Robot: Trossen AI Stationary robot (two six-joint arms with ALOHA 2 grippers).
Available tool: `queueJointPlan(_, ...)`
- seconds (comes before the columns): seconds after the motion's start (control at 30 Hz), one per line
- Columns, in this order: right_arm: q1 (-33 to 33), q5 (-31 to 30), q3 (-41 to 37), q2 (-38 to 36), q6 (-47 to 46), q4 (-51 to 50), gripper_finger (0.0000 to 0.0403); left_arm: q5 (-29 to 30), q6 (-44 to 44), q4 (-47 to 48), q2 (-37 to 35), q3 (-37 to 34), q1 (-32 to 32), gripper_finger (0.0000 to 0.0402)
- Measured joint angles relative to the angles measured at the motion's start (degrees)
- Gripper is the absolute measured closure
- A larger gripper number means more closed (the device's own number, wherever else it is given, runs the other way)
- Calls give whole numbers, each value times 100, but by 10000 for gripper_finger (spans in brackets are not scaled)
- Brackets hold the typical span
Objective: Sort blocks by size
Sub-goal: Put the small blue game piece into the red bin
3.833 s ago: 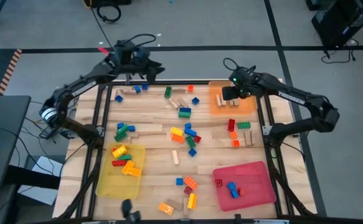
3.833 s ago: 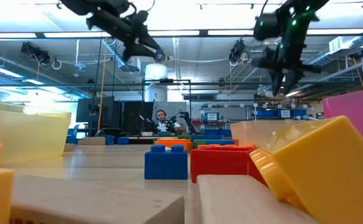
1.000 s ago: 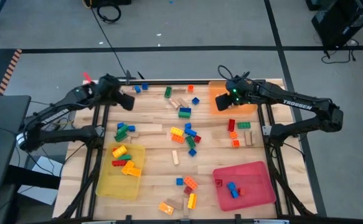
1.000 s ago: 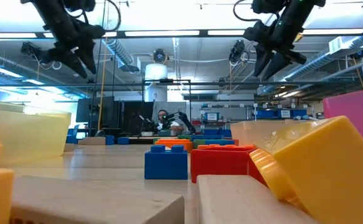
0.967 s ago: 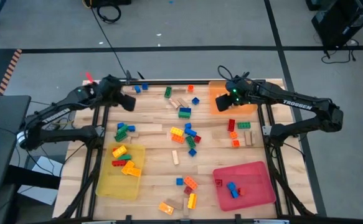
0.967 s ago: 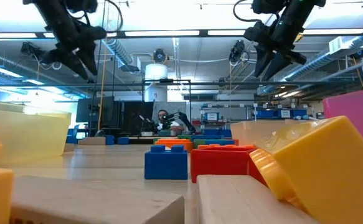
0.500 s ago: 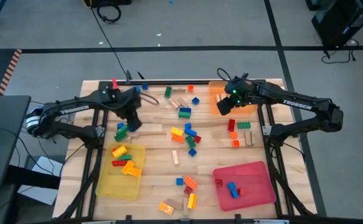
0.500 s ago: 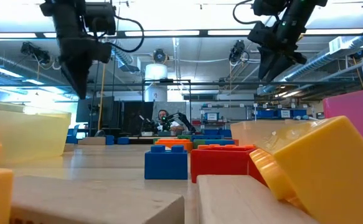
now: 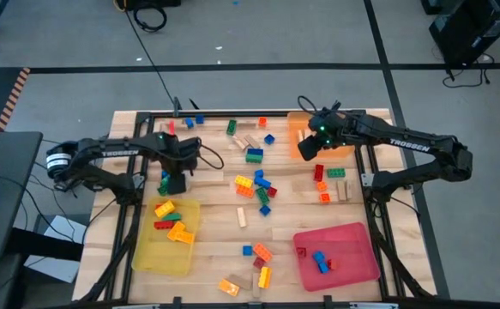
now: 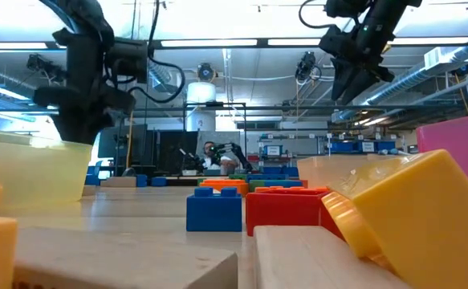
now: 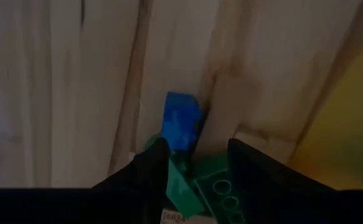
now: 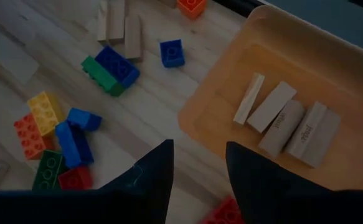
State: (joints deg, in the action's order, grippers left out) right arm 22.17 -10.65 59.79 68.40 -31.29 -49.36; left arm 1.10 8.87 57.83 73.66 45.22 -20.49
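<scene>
The wooden table [image 9: 215,215] carries three trays: a yellow tray [image 9: 165,236] near the left gripper, an orange tray [image 9: 340,146] beside the right gripper, and a red tray [image 9: 348,253] well apart from both.

The left gripper [image 9: 175,182] points down at a small cluster of blocks by the table's left edge, just above the yellow tray. In its wrist view its fingers [image 11: 147,171] stand spread, with a green block [image 11: 200,186] lying between the tips and a blue block [image 11: 181,121] just beyond them. Nothing is clamped; whether the tips touch the green block cannot be told.

The right gripper [image 9: 310,148] hangs in the air over the inner edge of the orange tray, its fingers [image 12: 153,174] parted and empty. Ahead of the fingers, inside that tray, lie four tan wooden pieces [image 12: 287,124] side by side. To one side of the fingers, on the bare table, sit a blue-and-green block [image 12: 111,68], a small blue block [image 12: 171,53] and a mixed cluster of yellow, orange, blue, green and red blocks [image 12: 53,140].

Other blocks lie scattered across the middle of the table [image 9: 254,184], some in the yellow tray [image 9: 171,221] and a few in the red tray [image 9: 320,260].
</scene>
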Motion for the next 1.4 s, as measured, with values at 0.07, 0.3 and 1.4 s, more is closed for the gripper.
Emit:
queueJointPlan(0.07, -34, -3, 0, 0, -30, 0, 242, 31, 1, -269, 1, -119, 0, 232)
queueJointPlan(0.3, -111, -24, 0, 0, -124, 4, 243, 27, 277, -482, 29, -256, 0, 232)
queueJointPlan(1.4, -186, -41, 0, 0, -214, 131, 244, 383, 305, -866, 1057, -214, -2, 268)
